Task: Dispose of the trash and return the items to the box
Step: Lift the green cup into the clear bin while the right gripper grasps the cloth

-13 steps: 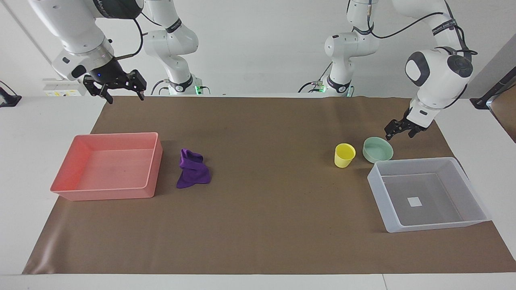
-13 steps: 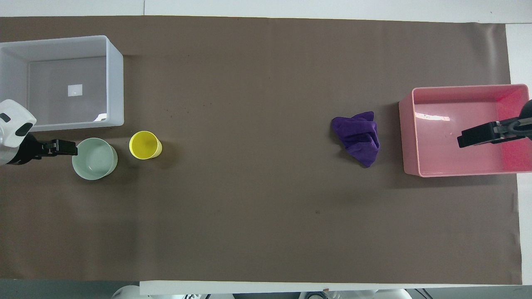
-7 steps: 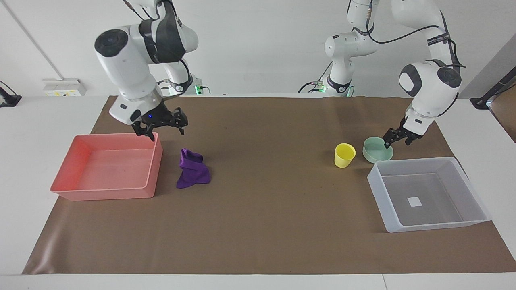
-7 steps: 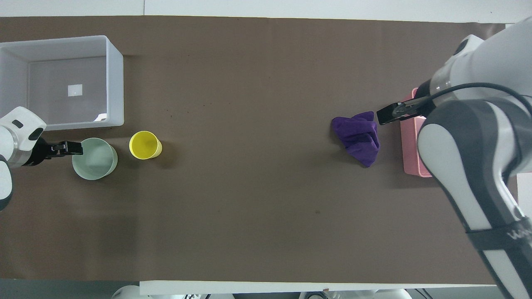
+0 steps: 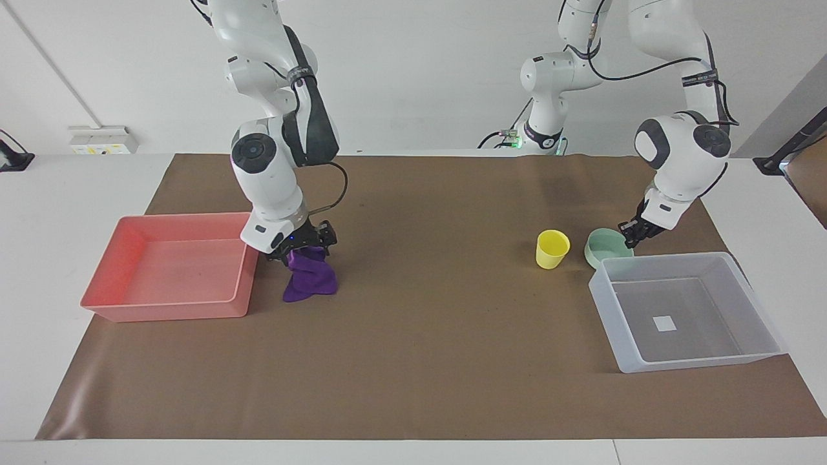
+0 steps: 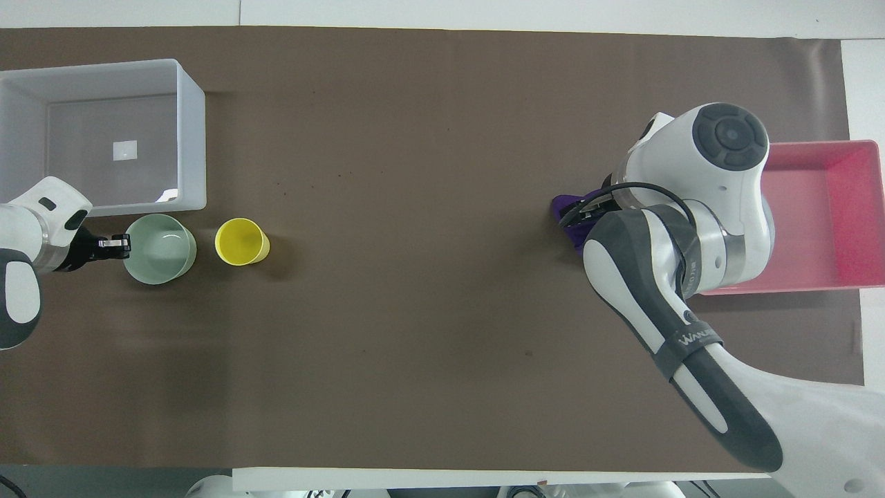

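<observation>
The purple rag [image 5: 311, 282] lies on the brown mat beside the pink tray [image 5: 161, 310]. My right gripper [image 5: 305, 248] is coming down above the rag, fingers open. In the overhead view the right arm covers most of the rag [image 6: 561, 205]. The mint-green bowl [image 5: 604, 248] sits beside the yellow cup [image 5: 552, 248], close to the translucent box [image 5: 701, 365]. My left gripper [image 5: 630, 234] is shut on the bowl's rim at the side away from the cup, and the bowl looks slightly tilted. The overhead view shows the left gripper [image 6: 117, 242], bowl [image 6: 160, 259], cup [image 6: 240, 242] and box [image 6: 196, 138].
The pink tray [image 6: 850, 207] stands at the right arm's end of the table and holds nothing. The box holds only a small white square [image 5: 664, 323] on its floor. The brown mat [image 5: 426, 336] stretches between the rag and the cup.
My right arm swung from over the pink tray down toward the rag. My left gripper dropped to the bowl's rim and closed; the bowl shifted slightly toward the box.
</observation>
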